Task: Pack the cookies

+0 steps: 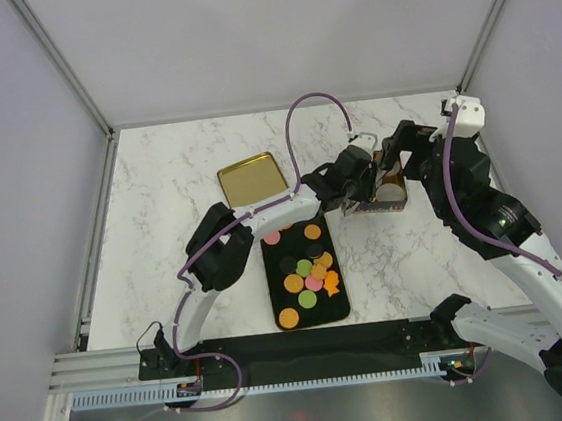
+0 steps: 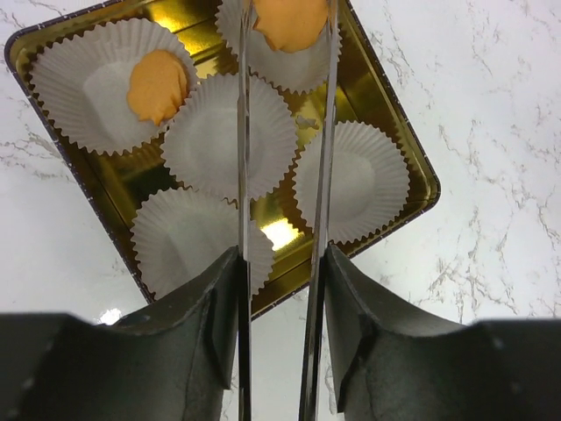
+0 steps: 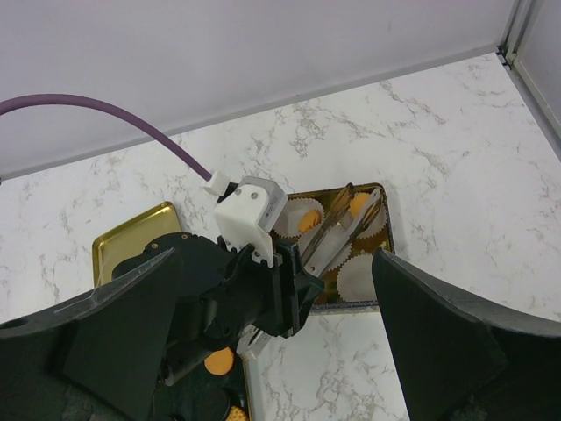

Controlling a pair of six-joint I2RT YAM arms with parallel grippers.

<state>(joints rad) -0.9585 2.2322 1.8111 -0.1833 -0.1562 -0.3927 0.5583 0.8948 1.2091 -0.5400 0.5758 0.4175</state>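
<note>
Base plate (image 1: 305, 347): black strip at the near edge of the table (image 1: 177, 181), with one arm bolted at each end.
Table: white marble pattern, with pale walls (image 1: 272, 30) on three sides.
Black tray (image 1: 330, 309): rectangular, just beyond the base plate, its long side running away from the arms.
Cookies (image 1: 294, 283): a loose cluster on the black tray. Round pieces in orange, pink, green and dark brown, plus one orange star near the right edge. Two more orange ones are at the tin.
Left arm (image 1: 225, 252): crosses the tray's far end and reaches right toward the tin.
Left end effector (image 2: 280, 254): fingers clamped on the two blades of metal tongs (image 2: 243, 175), pointing down over the tin.
Tongs: narrow blades, nearly parallel, with the tips on either side of an orange cookie over one liner. Whether they pinch it or it lies loose cannot be told.
Gold lid (image 1: 253, 180): shallow, inner side up, flat on the table beyond the tray's far-left corner, apart from the tin.
Tin (image 2: 118, 184): square, gold inside, on the table to the right of the lid.
Paper liners (image 2: 230, 136): five white fluted cups crowded inside the tin. One holds an orange cookie by itself; another lies under the cookie between the tong tips.
Right end effector (image 3: 276, 254): fingers spread wide apart and gripping nothing, above the tin's far side.
</note>
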